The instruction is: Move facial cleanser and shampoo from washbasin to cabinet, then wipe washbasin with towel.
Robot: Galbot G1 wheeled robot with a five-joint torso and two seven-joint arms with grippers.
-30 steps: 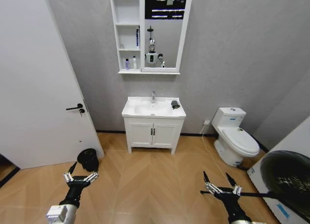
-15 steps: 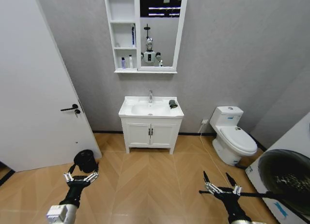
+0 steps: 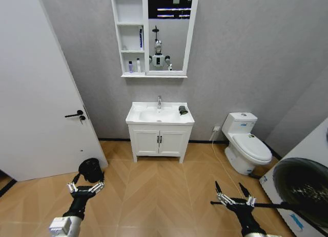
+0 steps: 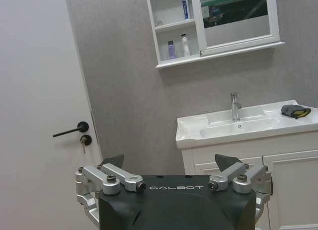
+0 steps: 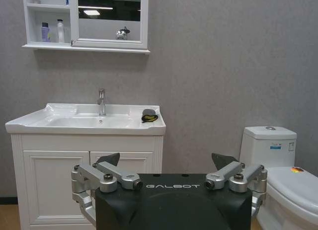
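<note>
Door [image 3: 36, 93] standing at the left. Toilet [image 3: 248, 147] sitting at the right. Washbasin [image 3: 160, 114] resting on its vanity [image 3: 160, 141] against the grey wall, well ahead of the robot. Cabinet [image 3: 129, 33] hanging above, joined to the mirror [image 3: 169, 32]; two small bottles [image 4: 177, 45], possibly the cleanser and shampoo, standing in its lowest compartment. Left gripper [image 3: 85, 186] and right gripper [image 3: 233, 195] hovering well above the floor, jaws spread open, holding nothing. Towel [image 5: 149, 115] lying on the washbasin's right rear corner.
</note>
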